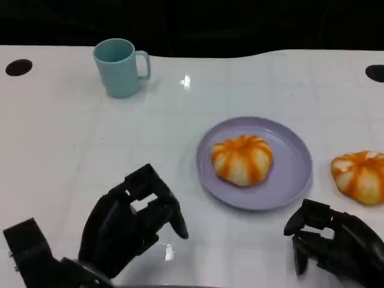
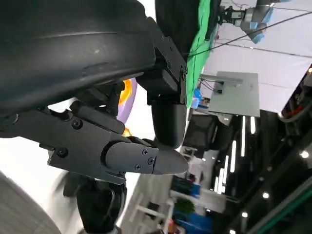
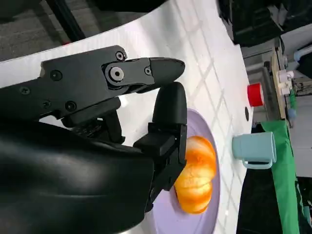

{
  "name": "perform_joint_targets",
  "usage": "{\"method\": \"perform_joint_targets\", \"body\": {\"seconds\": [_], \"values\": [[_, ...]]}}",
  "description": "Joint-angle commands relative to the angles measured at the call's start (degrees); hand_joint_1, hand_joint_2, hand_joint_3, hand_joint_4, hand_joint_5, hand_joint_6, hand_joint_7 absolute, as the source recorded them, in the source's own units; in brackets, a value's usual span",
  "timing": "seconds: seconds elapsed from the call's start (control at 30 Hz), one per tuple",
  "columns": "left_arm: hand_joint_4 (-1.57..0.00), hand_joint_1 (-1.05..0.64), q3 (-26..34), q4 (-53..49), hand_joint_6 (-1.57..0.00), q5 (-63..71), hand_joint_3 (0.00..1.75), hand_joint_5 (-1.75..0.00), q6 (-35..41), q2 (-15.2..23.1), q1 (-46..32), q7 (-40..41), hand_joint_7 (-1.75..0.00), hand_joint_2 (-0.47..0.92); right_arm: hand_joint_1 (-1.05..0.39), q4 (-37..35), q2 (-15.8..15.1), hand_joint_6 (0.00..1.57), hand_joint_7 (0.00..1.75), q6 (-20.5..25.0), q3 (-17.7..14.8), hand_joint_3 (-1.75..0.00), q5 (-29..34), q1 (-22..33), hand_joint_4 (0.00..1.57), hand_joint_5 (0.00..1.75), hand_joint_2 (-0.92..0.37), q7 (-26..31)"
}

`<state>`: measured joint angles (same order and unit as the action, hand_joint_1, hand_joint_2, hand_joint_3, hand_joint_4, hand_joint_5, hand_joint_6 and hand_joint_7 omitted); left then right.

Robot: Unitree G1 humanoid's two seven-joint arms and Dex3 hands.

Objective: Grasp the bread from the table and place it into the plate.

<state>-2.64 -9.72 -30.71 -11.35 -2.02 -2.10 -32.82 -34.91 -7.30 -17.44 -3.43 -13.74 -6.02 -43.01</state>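
White table point(image 1: 72, 138), robot's two black hands low at the near edge. One bread roll point(image 1: 242, 159), orange-striped, sits in the middle of the lilac plate point(image 1: 294, 174); it touches neither hand. A second bread roll point(image 1: 360, 176) lies on the bare table just right of the plate, close to it but apart from its rim, cut off by the picture's edge.

Left hand point(image 1: 135, 216) hangs over the table near-left of the plate, fingers curled inward and nearly closed, nothing between them. The left wrist view shows the same: fingers point(image 2: 146, 161) bare, a sliver of plate and orange roll behind them.

Right hand point(image 1: 333, 240) sits near-right of the plate, below the second roll and clear of it. Fingers bent, nearly closed, holding nothing (right wrist view agrees: fingers point(image 3: 146, 73) bare over the white tabletop, with the plate point(image 3: 207, 219) and its roll point(image 3: 197, 180) beyond them).

Teal mug point(image 1: 119, 67) stands upright far back left, handle pointing right, well apart from everything. It shows in the right wrist view too point(image 3: 253, 150), past the plate. A small red object point(image 3: 254, 94) sits off beyond the table there; can't tell what it is.
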Motion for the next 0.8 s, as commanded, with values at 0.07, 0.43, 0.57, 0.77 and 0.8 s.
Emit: {"method": "perform_joint_targets", "body": {"seconds": [0.07,0.43,0.57,0.77,0.8], "values": [[-0.79,-0.63,2.16,2.04,-0.64,-2.43,0.17,-1.75,2.66,-0.3,-1.93,-1.82,-1.57,0.92,-0.52,-0.18,-0.93,0.68,1.4,1.02,0.07,-0.23,0.07,1.06,0.67,1.75,-0.92,0.07],[-0.84,-0.64,4.32,1.97,-0.62,-4.14,0.18,-1.75,4.96,-0.53,-3.68,-5.63,-1.63,0.92,-0.51,-0.6,-1.15,0.68,1.38,-0.04,-0.01,-0.26,0.4,0.96,0.66,1.75,-0.92,-0.08],[-0.85,-0.64,5.03,1.44,-0.62,-4.21,0.18,-1.75,5.86,-0.08,-3.34,-7.02,-1.63,0.92,-0.5,-0.84,-1.17,0.68,1.38,0.68,-0.18,-0.24,-0.01,0.68,0.67,1.75,-0.92,-0.29],[-0.85,-0.64,5.8,1.3,-0.63,-3.82,0.17,-1.75,6.98,-0.27,-3.2,-7.2,-1.62,0.92,-0.52,-1.09,-1.53,0.68,1.37,-0.51,-0.18,-0.25,0.7,0.59,0.66,1.75,-0.92,0.0],[-0.85,-0.64,5.87,1.05,-0.64,-3.58,0.17,-1.75,6.72,-0.43,-3.11,-7.29,-1.62,0.92,-0.51,-1.25,-1.55,0.67,1.37,-0.58,-0.24,-0.26,0.68,0.5,0.65,1.75,-0.92,-0.05]]}}
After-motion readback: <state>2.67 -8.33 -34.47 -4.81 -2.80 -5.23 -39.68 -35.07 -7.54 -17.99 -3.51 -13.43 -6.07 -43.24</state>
